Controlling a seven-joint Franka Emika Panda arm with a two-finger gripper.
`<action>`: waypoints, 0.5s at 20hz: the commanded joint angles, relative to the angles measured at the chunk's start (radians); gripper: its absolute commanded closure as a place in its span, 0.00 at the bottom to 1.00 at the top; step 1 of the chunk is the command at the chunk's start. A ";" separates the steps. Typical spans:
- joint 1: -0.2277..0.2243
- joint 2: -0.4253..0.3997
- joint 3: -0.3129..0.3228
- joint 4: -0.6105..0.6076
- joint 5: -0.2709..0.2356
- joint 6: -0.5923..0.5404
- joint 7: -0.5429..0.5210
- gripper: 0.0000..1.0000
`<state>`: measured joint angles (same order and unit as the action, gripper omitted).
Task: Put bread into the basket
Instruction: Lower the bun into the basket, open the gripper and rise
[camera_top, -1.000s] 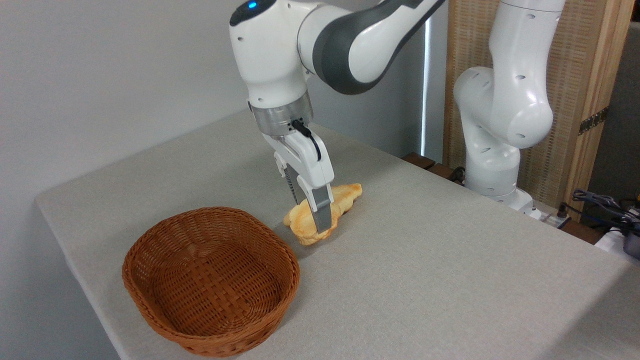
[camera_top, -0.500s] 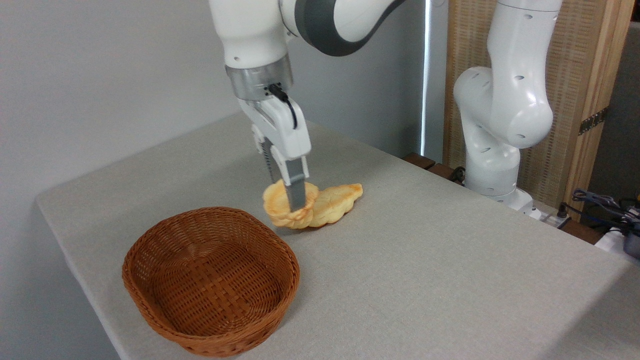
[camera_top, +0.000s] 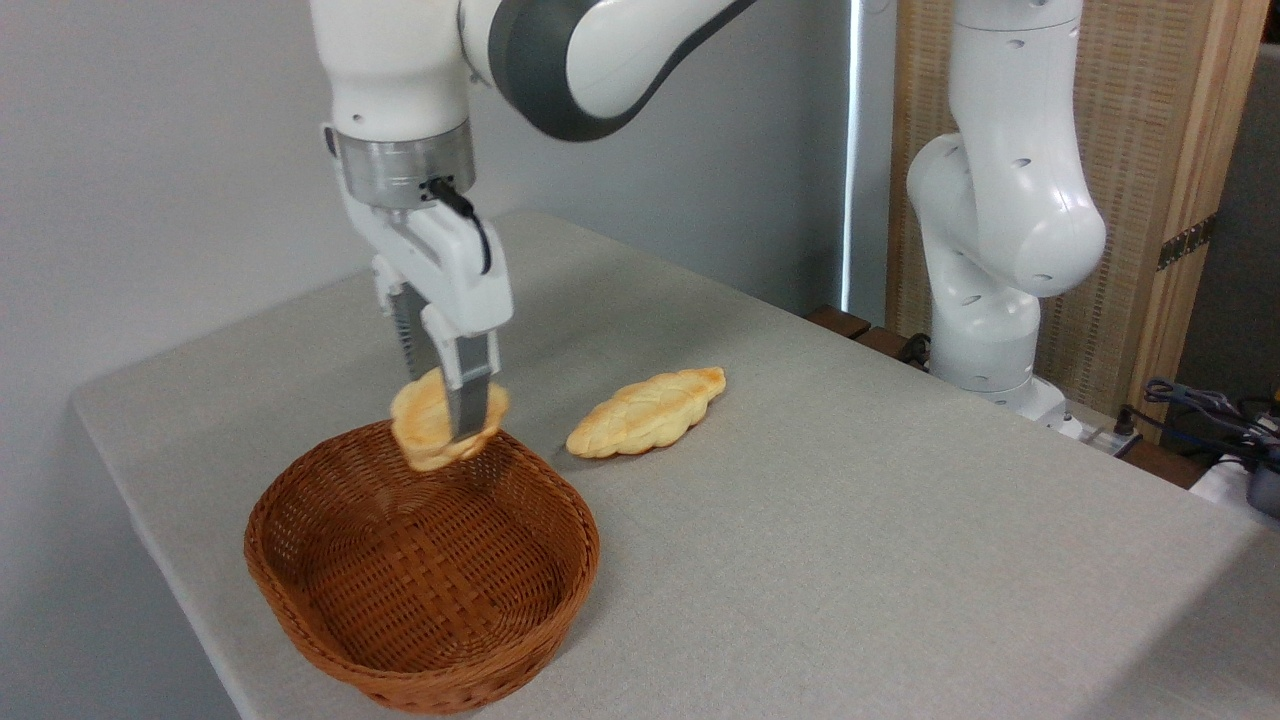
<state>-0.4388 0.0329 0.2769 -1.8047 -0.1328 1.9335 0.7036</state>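
Camera view gives us the grey tabletop (camera_top: 850, 520), then the wicker basket (camera_top: 300, 560) on it. Our claw (camera_top: 452, 415) is clamped on the bread (camera_top: 425, 430), lifted above the basket's far rim. Just right lies a pale braided loaf (camera_top: 648, 412).

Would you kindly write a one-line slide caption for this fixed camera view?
Pincer holds the round bun above the wicker basket's far rim; braided loaf lies on the table.

The bread (camera_top: 435, 425) hangs in the claw (camera_top: 455, 420) above the basket's (camera_top: 340, 640) rear rim; the loaf (camera_top: 648, 412) lies right on the bench (camera_top: 850, 560).
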 joint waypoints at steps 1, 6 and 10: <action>-0.012 0.042 0.004 0.027 -0.025 0.080 -0.024 0.10; -0.014 0.062 -0.007 0.027 -0.025 0.096 -0.013 0.00; -0.015 0.064 -0.007 0.027 -0.054 0.097 -0.022 0.00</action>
<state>-0.4498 0.0920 0.2673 -1.7919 -0.1464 2.0235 0.6951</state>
